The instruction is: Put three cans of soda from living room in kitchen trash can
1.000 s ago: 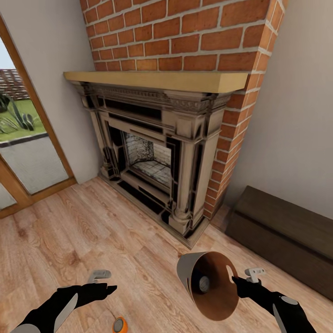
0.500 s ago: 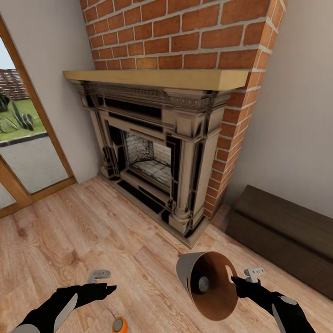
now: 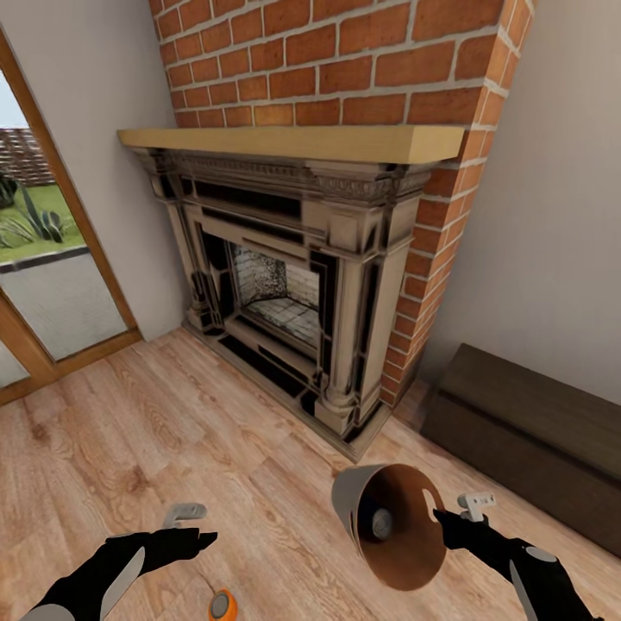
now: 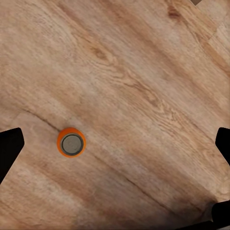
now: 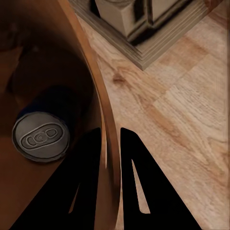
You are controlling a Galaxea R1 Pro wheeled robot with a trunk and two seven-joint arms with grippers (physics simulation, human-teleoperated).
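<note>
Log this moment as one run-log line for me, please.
room: living room | right gripper: shut on trash can rim, blue soda can inside | left gripper: open above orange soda can on floor

Wood-grain plank floor (image 3: 172,431), matt; red brick chimney (image 3: 345,60), rough; orange can (image 4: 71,142) w/ metal top.

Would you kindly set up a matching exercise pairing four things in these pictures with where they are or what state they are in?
Things:
1. orange soda can
2. blue soda can
3. trash can
4. left pincer

Places or states:
A. tipped on its side, its rim pinched by the right pincer
B. lying inside the bin
C. standing upright on the wood floor
D. open, holding nothing, above the floor

Pairs: 1-C, 2-B, 3-A, 4-D
</note>
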